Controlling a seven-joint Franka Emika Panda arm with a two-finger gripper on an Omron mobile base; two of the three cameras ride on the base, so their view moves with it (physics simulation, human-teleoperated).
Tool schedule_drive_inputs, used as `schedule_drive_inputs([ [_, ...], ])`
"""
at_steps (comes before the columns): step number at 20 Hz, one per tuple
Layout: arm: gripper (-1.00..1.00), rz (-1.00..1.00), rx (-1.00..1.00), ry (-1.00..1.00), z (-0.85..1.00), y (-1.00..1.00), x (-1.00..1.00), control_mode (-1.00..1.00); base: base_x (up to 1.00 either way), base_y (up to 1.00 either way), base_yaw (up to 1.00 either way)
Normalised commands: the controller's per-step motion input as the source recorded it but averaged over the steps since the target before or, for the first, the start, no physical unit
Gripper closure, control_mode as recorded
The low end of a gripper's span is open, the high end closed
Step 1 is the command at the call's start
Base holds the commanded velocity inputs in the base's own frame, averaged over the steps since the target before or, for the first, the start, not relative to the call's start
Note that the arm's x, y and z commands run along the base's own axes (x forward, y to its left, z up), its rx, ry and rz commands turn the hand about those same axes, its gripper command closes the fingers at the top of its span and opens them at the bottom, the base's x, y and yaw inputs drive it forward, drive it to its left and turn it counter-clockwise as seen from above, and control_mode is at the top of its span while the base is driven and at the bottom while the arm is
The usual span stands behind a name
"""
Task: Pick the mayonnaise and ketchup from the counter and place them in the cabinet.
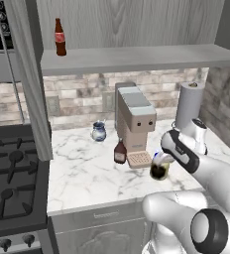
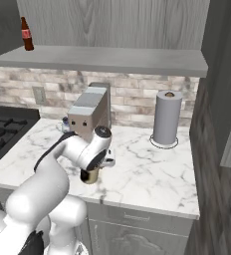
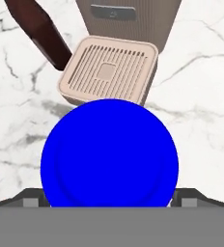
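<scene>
Left base view: the arm reaches from the lower right across the tabletop (image 1: pixel 82 168), and the tool (image 1: pixel 159 162) hangs directly over the mayonnaise (image 1: pixel 159 171), which stands upright near the front edge, just beside the drip tray of the coffee machine (image 1: pixel 135 119). The ketchup (image 1: pixel 120 152) stands on the other side of that tray, away from the tool, so the jar is plainly the nearer of the two. Above, the cabinet shelf (image 1: pixel 137 58) carries a slim red-labelled bottle (image 1: pixel 60 37) at its far left end; a small glass jug (image 1: pixel 98 132) and a paper towel roll (image 1: pixel 190 105) stand towards the wall. Right base view: the wrist bends downward over the jar (image 2: pixel 90 176), whose lower body shows beneath the hand; the jar's axis is vertical and appears in line with the tool's approach, so the coming move is judged to be a straight descent rather than any sideways shift. Hand view: the blue lid (image 3: pixel 109 153) sits centred low in the picture, with the two dark fingertips (image 3: pixel 29 198) apart, flanking it on either side and not yet gripping; the jaws stand wide. The tray and the dark ketchup lie beyond the lid.
</scene>
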Motion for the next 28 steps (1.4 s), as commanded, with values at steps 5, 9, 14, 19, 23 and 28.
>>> schedule_drive_inputs([
  [5, 1.00, 0.01, 0.10, 0.00, -0.19, 0.00, 0.00, -1.00, 0.00, 0.00, 0.00],
  [9, 1.00, 0.03, 0.05, -0.03, 0.00, 0.14, -0.10, -1.00, 0.00, 0.00, 0.00],
  [14, 1.00, 0.05, -0.01, -0.12, 0.48, 0.42, -0.42, -1.00, 0.00, 0.00, 0.00],
  [19, 1.00, 0.05, -0.10, -0.17, 0.74, 0.54, -0.59, -1.00, 0.00, 0.00, 0.00],
  [23, 1.00, 0.01, -0.15, -0.17, 0.75, 0.51, -0.60, -1.00, 0.00, 0.00, 0.00],
  [28, 1.00, 0.00, -0.11, -0.16, 0.74, 0.40, -0.61, -1.00, 0.00, 0.00, 0.00],
])
